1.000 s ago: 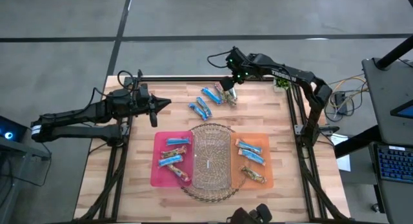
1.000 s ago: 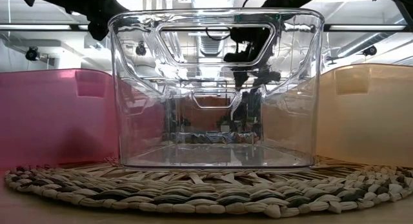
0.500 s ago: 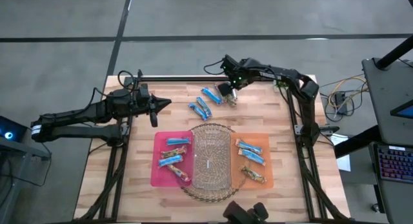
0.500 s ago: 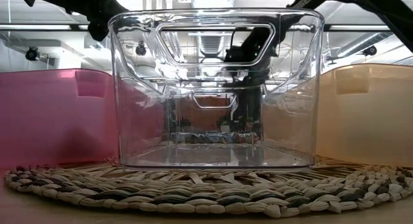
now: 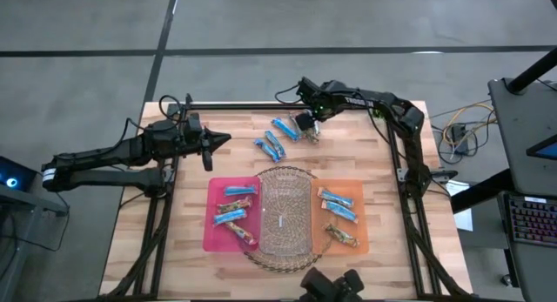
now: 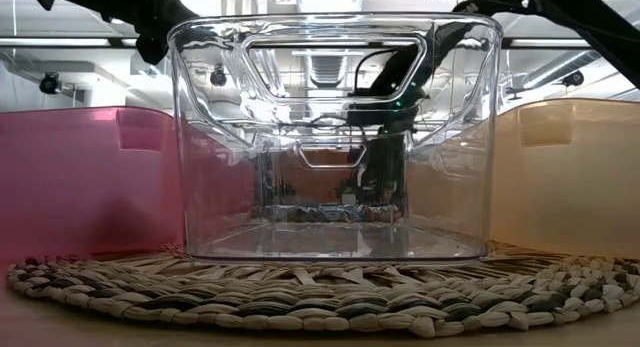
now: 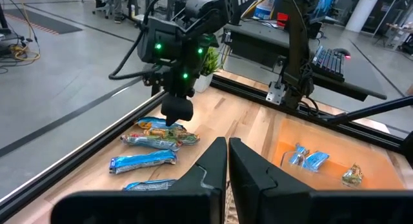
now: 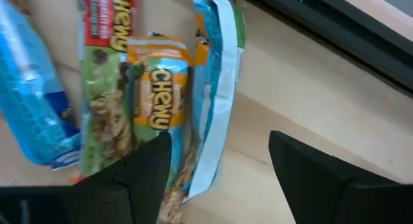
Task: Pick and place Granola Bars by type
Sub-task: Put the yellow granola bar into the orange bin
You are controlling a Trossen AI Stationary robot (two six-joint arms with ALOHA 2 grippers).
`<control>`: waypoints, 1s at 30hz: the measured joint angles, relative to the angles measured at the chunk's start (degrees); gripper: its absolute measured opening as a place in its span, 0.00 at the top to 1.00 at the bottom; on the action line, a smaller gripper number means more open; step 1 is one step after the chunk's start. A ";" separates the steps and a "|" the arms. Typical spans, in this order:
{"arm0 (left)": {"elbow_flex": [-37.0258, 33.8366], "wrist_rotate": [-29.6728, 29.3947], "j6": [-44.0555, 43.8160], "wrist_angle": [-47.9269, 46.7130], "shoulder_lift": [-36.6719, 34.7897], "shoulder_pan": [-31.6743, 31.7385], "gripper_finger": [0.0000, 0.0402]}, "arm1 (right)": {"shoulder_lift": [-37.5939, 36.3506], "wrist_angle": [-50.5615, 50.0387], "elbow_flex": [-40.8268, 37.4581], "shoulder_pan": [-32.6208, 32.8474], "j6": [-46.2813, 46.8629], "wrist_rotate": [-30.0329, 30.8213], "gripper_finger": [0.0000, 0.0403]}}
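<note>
We watched the right tool (image 5: pixel 304 122) hang low over the loose Granola Bars (image 5: pixel 285 133) at the counter's (image 5: pixel 235 132) far side, its fingers (image 8: pixel 145 166) spread apart, nothing held; the left tool (image 7: pixel 227 161) waited pressed together, well left of them; those wrappers looked light, crinkly and slippery, so we judged a mid-length pinch across the tan bar (image 8: pixel 153 104) best; the black frame rail (image 5: pixel 261 105) ran close behind, leaving open room only toward the bins.
</note>
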 joint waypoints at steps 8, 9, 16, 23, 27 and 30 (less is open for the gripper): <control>-0.02 0.00 -0.02 0.00 0.00 0.00 1.00 | 2.41 1.11 0.00 -0.23 -0.40 0.08 0.38; -0.02 0.00 0.00 0.00 0.00 0.00 1.00 | 2.50 1.41 0.00 -0.34 -0.38 0.18 0.38; -0.02 0.00 0.00 -0.07 0.00 0.00 1.00 | 3.83 1.44 0.00 -0.42 -0.47 0.86 0.38; -0.02 0.00 0.01 -0.33 0.00 0.02 1.00 | 4.51 1.45 0.02 -0.41 -0.42 0.84 0.41; -0.02 0.00 0.02 -0.50 0.00 0.02 1.00 | 4.51 1.44 0.02 -0.50 -0.40 0.82 0.46; -0.02 -0.01 0.02 -0.50 -0.02 0.02 1.00 | 4.51 1.37 0.02 -0.51 -0.40 0.75 0.51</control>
